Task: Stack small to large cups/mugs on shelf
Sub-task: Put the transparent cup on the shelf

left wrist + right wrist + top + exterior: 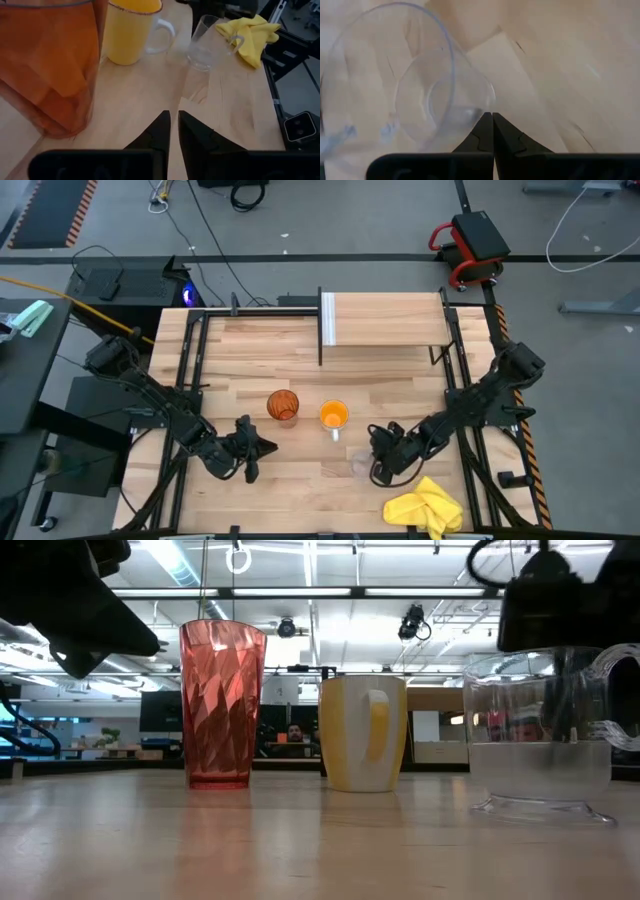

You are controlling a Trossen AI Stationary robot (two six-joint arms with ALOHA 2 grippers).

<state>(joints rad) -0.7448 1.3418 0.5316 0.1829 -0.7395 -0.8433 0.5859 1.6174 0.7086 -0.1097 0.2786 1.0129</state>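
Cups are all standing on the table (300,370): tumbler (283,406), mug (334,417), glass cup (361,465). We are finding the shelf (385,320) bare, nothing stacked, both grippers' fingers closed and holding nothing.

Your left hand (173,131), fingers nearly together, faces the tumbler (47,65), mug (131,31), glass cup (205,42) and yellow cloth (252,32) on the bench (145,95).

We see grey floor (330,220) around the tabletop, red cart (470,245) at one o'clock, ceiling strip lights (300,590) overhead.
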